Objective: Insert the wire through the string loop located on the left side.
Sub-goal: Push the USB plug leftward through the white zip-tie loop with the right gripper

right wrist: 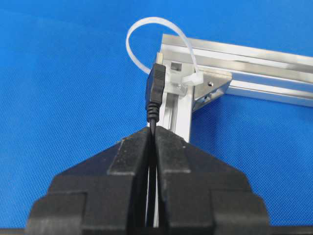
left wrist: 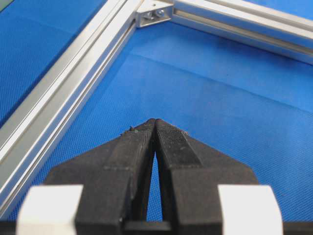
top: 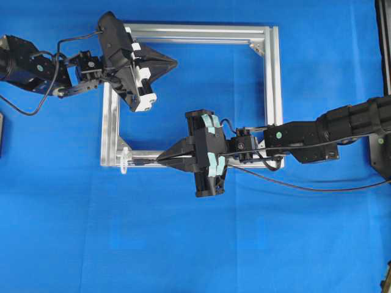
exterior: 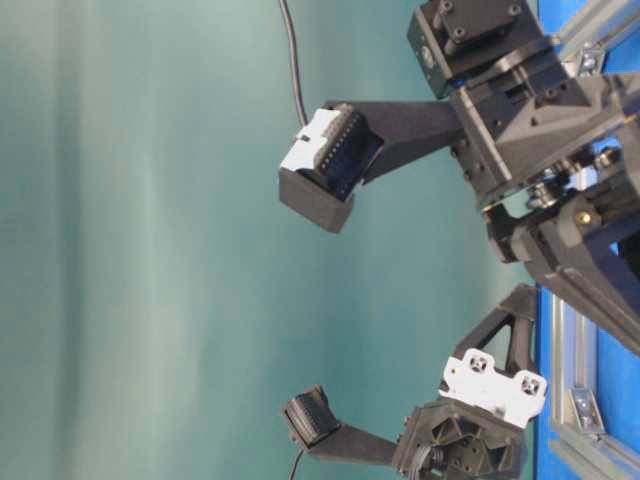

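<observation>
My right gripper point(top: 161, 160) point(right wrist: 154, 129) is shut on the wire point(right wrist: 156, 90) just behind its black plug. The rest of the wire point(top: 305, 186) trails off to the right across the cloth. The plug points at the white string loop point(right wrist: 156, 22) point(top: 124, 160), which is tied at the near-left corner of the silver frame point(top: 273, 73). In the right wrist view the plug's tip sits between the loop's two strands near its base; whether it has passed through I cannot tell. My left gripper point(top: 175, 62) point(left wrist: 155, 121) is shut and empty, hovering inside the frame's far-left corner.
The square aluminium frame point(left wrist: 73, 78) lies on a blue cloth with corner brackets point(right wrist: 212, 88) at its joints. My right arm point(top: 342, 125) stretches in from the right edge. A dark object point(top: 1, 131) sits at the far left edge.
</observation>
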Available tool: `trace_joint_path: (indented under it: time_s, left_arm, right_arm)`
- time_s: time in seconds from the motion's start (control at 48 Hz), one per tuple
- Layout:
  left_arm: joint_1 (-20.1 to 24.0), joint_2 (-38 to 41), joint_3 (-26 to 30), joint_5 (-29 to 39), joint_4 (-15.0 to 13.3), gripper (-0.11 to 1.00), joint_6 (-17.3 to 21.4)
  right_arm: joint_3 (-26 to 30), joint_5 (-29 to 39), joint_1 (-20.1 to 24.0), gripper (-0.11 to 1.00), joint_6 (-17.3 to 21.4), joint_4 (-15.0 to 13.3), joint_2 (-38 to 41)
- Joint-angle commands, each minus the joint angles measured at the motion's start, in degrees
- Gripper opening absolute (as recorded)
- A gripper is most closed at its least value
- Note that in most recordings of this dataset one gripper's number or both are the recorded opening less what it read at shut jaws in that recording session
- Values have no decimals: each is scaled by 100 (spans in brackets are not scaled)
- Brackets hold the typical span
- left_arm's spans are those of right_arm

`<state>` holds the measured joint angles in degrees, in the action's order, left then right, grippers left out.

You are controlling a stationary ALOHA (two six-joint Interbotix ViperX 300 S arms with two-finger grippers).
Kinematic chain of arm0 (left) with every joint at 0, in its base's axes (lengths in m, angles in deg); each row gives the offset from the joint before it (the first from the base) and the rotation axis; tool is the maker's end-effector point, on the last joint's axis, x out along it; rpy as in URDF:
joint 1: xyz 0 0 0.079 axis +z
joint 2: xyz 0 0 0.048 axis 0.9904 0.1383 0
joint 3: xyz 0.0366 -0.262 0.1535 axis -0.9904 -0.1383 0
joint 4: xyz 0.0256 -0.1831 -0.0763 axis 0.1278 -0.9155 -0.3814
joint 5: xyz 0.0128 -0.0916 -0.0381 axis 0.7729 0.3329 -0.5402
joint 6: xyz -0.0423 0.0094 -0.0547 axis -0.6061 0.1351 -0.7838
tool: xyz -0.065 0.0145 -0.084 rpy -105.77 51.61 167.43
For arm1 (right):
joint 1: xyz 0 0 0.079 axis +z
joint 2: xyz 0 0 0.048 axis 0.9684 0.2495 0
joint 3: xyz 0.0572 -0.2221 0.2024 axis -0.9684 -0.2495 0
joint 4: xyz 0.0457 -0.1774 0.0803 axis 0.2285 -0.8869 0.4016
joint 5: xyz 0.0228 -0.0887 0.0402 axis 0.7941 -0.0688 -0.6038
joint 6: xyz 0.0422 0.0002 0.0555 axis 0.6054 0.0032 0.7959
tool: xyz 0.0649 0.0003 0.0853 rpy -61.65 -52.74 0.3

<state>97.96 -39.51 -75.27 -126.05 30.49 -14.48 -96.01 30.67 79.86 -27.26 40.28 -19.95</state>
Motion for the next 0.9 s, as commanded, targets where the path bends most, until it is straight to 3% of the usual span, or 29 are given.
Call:
trace_joint_path:
  time_s: [0.0, 0.563, 0.875]
  left_arm:
    - [-9, -202, 44, -26, 9, 0, -9]
    - [-9, -202, 44, -26, 9, 0, 0]
    - [-9, -202, 44, -26, 9, 0, 0]
  right_arm:
    - [105, -26, -18, -1, 9, 9, -105]
    - [132, -53, -18, -1, 9, 0, -88]
    - [562, -18, -18, -1, 9, 9, 202]
